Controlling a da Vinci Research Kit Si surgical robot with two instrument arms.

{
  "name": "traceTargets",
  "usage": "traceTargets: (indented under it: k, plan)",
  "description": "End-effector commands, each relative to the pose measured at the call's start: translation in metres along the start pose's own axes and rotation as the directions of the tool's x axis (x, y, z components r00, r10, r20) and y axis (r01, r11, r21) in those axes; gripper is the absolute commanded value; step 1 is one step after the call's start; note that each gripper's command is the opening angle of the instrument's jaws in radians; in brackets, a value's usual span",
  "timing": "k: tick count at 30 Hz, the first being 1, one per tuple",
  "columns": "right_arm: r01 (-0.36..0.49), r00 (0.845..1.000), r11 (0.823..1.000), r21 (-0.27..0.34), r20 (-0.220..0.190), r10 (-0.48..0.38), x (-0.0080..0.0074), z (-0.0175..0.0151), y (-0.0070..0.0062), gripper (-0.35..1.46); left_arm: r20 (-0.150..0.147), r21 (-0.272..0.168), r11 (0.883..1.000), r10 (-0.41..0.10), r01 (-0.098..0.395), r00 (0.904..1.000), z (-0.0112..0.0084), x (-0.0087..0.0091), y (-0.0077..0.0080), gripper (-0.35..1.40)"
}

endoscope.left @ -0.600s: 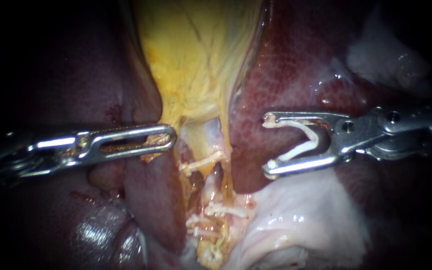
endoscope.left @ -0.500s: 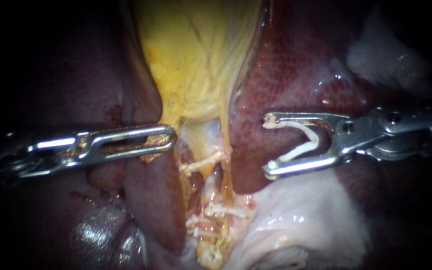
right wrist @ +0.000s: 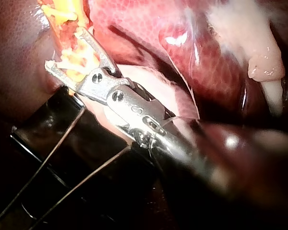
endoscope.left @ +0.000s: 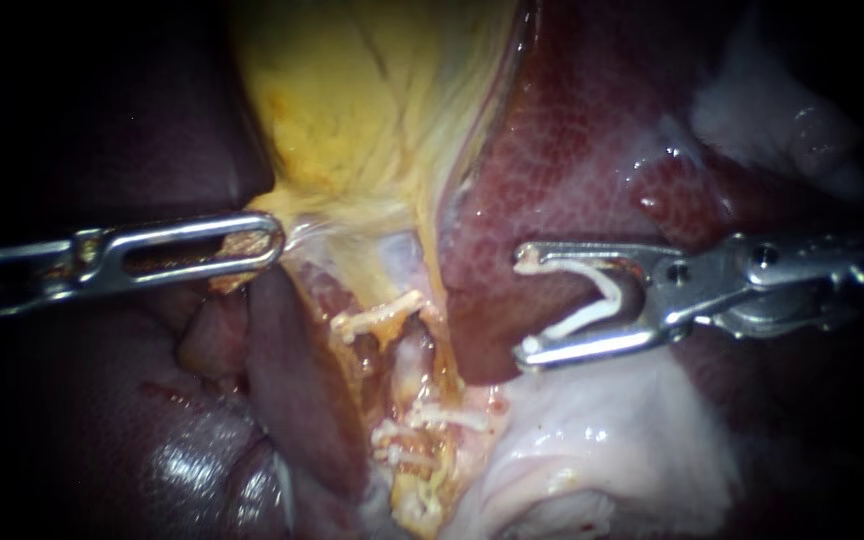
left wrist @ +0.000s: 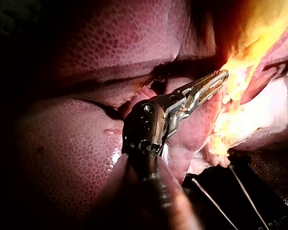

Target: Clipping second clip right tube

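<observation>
The liver [endoscope.left: 572, 150] fills most of the field, dark red on either side of the yellow gallbladder [endoscope.left: 352, 110], which narrows to a neck at the centre. The left instrument [endoscope.left: 252, 245] comes in level with that neck, on its left. Its tool is closed flat on a fold of the gallbladder's yellow tissue and draws it sideways, so the stalk under the neck lies spread. The right instrument [endoscope.left: 524, 304] hangs to the right of the neck, over liver and apart from the stalk. Its tool stands wide, with a white clip [endoscope.left: 602, 300] bent open inside it, one leg along each jaw.

Just under the gallbladder's neck runs a pale tube [endoscope.left: 407, 355]. I take it for the right tube, though I cannot separate the two cleanly. One set clip [endoscope.left: 377, 320] crosses close under the neck, and more clips [endoscope.left: 442, 415] lie further down.

From where I stand, the job is to slide the open tool in toward the neck until the tube lies fully between the clip's legs. It should sit square across, clear of the set ones and of liver, with the tips showing past the far side. Only then squeeze, under a steady left pull.
</observation>
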Motion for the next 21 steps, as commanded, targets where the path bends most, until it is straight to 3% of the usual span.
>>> traceTargets:
  k: [1, 5, 10, 15, 19, 21]
  plan:
    - [-0.015, 1.0, 1.0, 0.0, 0.015, 0.015, -0.0009, 0.0007, 0.0003, 0.6, 0.001, 0.0, 1.0, 0.0, 0.0, 1.0, 0.0, 0.0, -0.0001, -0.35]
    - [-0.055, 0.997, 0.998, -0.012, 0.06, 0.055, -0.0048, 0.0032, 0.0021, 0.6, 0.001, -0.001, 1.0, 0.0, 0.0, 1.0, -0.0001, 0.0001, -0.0004, -0.35]
    - [-0.089, 0.992, 0.996, -0.029, 0.086, 0.091, -0.0081, 0.0051, 0.0045, 0.59, 0.002, -0.003, 1.0, 0.005, -0.005, 1.0, -0.0003, 0.0001, -0.0007, -0.35]
    - [-0.112, 0.989, 0.993, -0.044, 0.091, 0.116, -0.0094, 0.0065, 0.0062, 0.59, 0.003, -0.004, 1.0, 0.005, -0.005, 1.0, -0.0004, 0.0002, -0.0009, -0.35]
    - [-0.133, 0.987, 0.99, -0.05, 0.085, 0.137, -0.0096, 0.008, 0.0062, 0.59, 0.006, -0.003, 1.0, 0.005, -0.005, 1.0, -0.0004, 0.0002, -0.001, -0.35]
    - [-0.146, 0.987, 0.989, -0.017, 0.071, 0.147, -0.0096, 0.0089, 0.0057, 0.59, 0.006, -0.003, 1.0, 0.005, -0.005, 1.0, -0.0004, 0.0003, -0.001, -0.35]
